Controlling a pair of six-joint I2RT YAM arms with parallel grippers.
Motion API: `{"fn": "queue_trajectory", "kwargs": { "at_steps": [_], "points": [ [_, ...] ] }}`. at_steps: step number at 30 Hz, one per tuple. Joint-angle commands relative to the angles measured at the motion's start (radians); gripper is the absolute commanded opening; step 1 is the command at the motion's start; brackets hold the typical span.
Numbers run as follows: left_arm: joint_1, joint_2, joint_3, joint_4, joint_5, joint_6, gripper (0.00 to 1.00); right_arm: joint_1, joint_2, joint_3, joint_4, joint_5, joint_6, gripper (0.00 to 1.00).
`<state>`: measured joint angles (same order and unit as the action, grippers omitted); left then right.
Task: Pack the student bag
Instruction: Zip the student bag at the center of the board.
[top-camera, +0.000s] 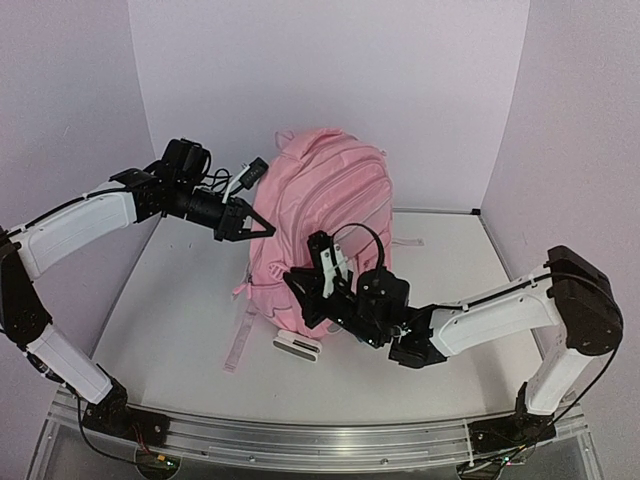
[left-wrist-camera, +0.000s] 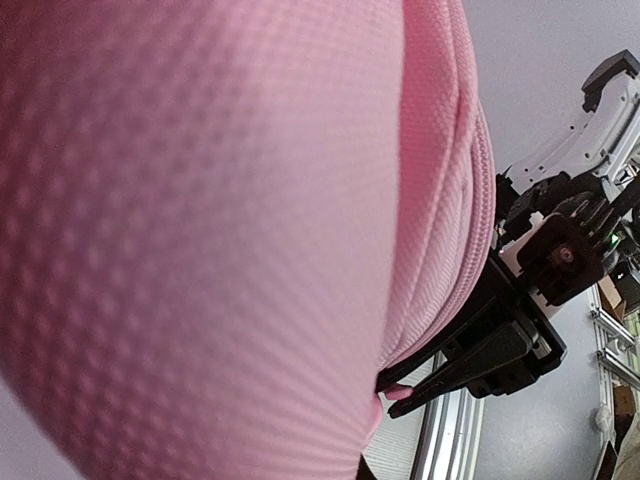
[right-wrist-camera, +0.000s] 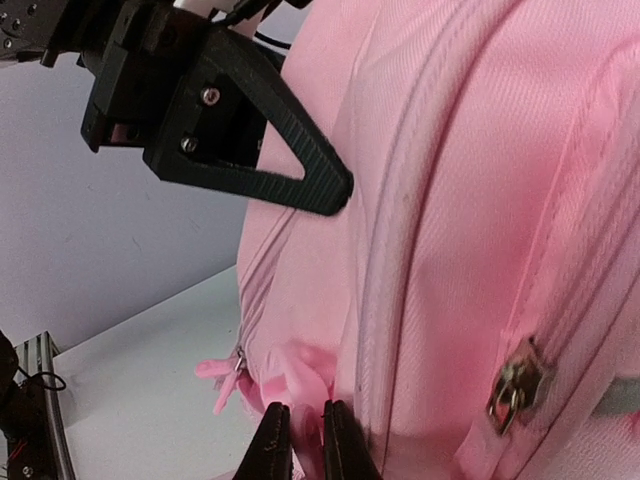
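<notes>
1. Black fingers of the right gripper (right-wrist-camera: 308, 440) stand a thin slit apart with a pink pull tab (right-wrist-camera: 300, 372) right at the tips. We can't tell if it's actually pinched.
2. Left gripper (top-camera: 263, 229) is closed, tips against the upper left side of the student bag (top-camera: 335, 195). We can't see if any fabric's caught.
3. Bag stands upright mid-table, long axis vertical, zipped front turned toward the near right.
4. White stapler (top-camera: 297, 345) lies at its base. Bare table (top-camera: 165, 300) shows on both sides, and the back wall (top-camera: 330, 70) sits close behind.
</notes>
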<state>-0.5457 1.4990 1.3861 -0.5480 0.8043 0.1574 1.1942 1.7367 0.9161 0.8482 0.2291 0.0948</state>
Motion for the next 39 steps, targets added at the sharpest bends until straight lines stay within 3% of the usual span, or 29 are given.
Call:
{"fn": "queue_trajectory", "kwargs": {
  "at_steps": [1,12,20,26,30,32,34,37,39],
  "points": [
    [0.037,-0.022,0.022,0.114,-0.034,0.01,0.0,0.039,-0.031,-0.081,-0.231,-0.056,0.078,0.19],
    [0.037,-0.019,0.024,0.112,-0.03,0.01,0.0,0.039,-0.063,-0.082,-0.271,-0.05,0.13,0.15],
    [0.037,-0.02,0.039,0.095,-0.032,0.011,0.01,0.038,-0.2,0.026,-0.492,0.161,0.267,0.31],
    [0.034,-0.045,0.073,0.088,-0.073,-0.035,0.26,-0.012,-0.259,0.129,-0.664,0.2,0.294,0.5],
    [0.027,-0.089,0.079,0.098,-0.175,-0.129,0.56,-0.131,-0.287,0.164,-0.727,0.022,0.332,0.58],
    [0.017,-0.128,0.058,0.111,-0.234,-0.192,0.63,-0.186,-0.304,0.157,-0.726,-0.063,0.367,0.6],
    [-0.013,-0.174,0.028,0.133,-0.29,-0.24,0.65,-0.212,-0.323,0.147,-0.727,-0.106,0.381,0.63],
    [-0.105,-0.221,0.001,0.156,-0.371,-0.307,0.55,-0.261,-0.346,0.132,-0.726,-0.147,0.393,0.68],
    [-0.189,-0.218,0.007,0.15,-0.388,-0.344,0.54,-0.314,-0.362,0.12,-0.725,-0.169,0.403,0.7]
  ]
}}
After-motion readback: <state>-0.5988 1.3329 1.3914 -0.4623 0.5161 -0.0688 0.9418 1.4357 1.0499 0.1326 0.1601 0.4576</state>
